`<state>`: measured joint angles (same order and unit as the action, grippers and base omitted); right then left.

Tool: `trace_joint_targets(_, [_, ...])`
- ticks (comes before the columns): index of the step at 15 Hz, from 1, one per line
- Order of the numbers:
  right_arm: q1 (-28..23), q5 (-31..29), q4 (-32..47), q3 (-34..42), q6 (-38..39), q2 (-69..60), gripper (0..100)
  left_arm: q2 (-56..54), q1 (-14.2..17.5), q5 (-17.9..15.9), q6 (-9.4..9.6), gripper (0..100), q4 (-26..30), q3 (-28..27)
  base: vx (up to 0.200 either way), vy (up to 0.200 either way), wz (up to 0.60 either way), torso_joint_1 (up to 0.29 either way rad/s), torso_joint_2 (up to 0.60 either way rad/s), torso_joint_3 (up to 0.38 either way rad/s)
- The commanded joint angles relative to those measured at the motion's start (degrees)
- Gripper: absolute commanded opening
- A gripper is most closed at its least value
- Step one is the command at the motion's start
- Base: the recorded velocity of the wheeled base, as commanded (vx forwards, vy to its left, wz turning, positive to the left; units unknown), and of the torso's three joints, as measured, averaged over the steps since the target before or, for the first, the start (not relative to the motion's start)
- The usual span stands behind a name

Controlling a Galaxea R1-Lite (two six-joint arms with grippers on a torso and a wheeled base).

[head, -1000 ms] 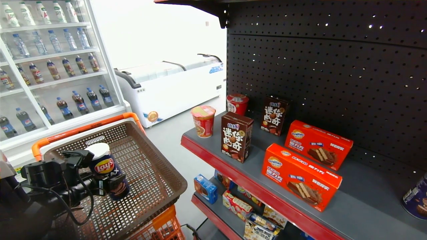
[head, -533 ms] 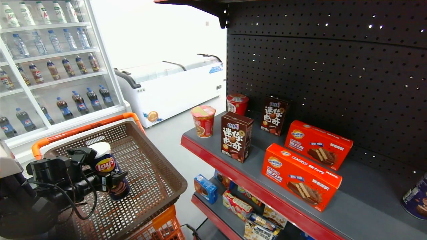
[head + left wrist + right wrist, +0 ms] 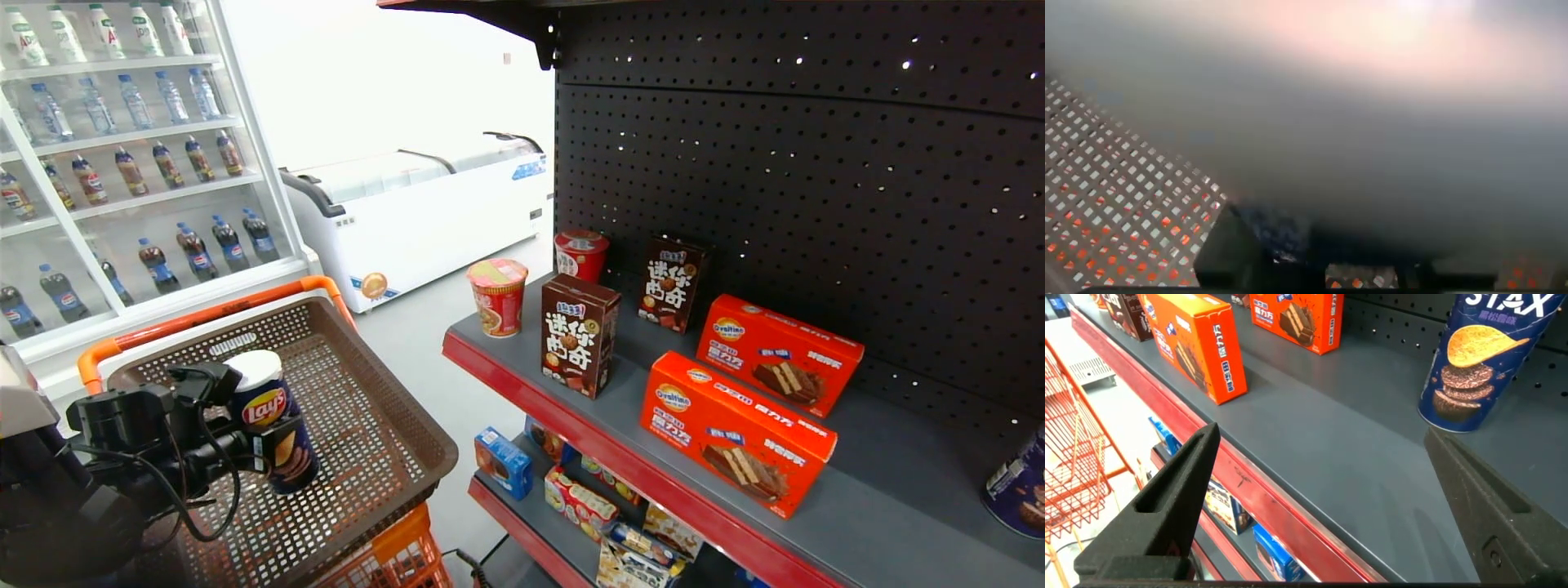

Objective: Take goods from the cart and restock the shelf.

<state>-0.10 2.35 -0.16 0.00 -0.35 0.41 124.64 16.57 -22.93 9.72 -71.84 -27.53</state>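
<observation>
**Chips can (image 3: 273,420) gripped over cart basket (image 3: 384,425)**

The left gripper (image 3: 251,415) is clamped on one chips can, which stands upright over the brown basket at 8 o'clock in the head view. On the shelf (image 3: 898,498) are two cup noodles (image 3: 498,296) (image 3: 581,255) near the centre. Two brown cookie boxes (image 3: 580,335) (image 3: 672,282) stand at 3 o'clock and two orange wafer boxes (image 3: 739,433) (image 3: 780,353) at 4 o'clock. A second chips can (image 3: 1016,486) is at the far 4 o'clock edge. The right gripper (image 3: 1321,431) hangs over the shelf front, jaws spread wide and holding nothing.

Bare shelf (image 3: 898,498) between orange box (image 3: 739,433) and can (image 3: 1016,488)
</observation>
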Motion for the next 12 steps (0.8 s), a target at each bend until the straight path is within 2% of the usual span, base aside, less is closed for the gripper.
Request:
trace_joint_targets(1, [0.0,0.0,0.0,0.0,0.0,0.0,100,-2.0,-0.7,0.7,-0.05,0,-0.7,0.8,0.0,0.0,0.0,0.0,0.0,0.0])
trace_joint_targets(2, [0.0,0.0,0.0,0.0,0.0,0.0,100,-3.9,-1.0,2.3,-0.05,0,-0.9,1.4,0.0,0.0,0.0,0.0,0.0,0.0])
trace_joint_targets(6, [0.0,0.0,0.0,0.0,0.0,0.0,100,-9.9,-0.9,2.1,-0.22,0,0.9,1.6,0.0,0.0,0.0,0.0,0.0,0.0])
trace_joint_targets(8, [0.0,0.0,0.0,0.0,-0.1,0.0,100,-15.5,-1.0,2.8,-0.14,0,5.1,2.0,0.0,0.0,0.0,0.0,0.0,0.0])
trace_joint_targets(10, [0.0,0.0,0.0,0.0,-0.1,0.0,100,-22.1,-1.8,6.9,-0.31,0,9.3,3.2,0.0,0.0,0.0,0.0,0.0,0.0])
trace_joint_targets(11, [0.0,0.0,0.0,0.0,0.0,0.0,100,-22.8,-2.0,7.0,-0.22,0,9.9,3.3,0.0,0.0,0.0,0.0,0.0,0.0])
trace_joint_targets(12, [0.0,0.0,0.0,0.0,0.0,0.0,100,-28.0,-2.9,6.8,-0.49,0,11.8,4.1,0.0,0.0,0.0,0.0,0.0,0.0])
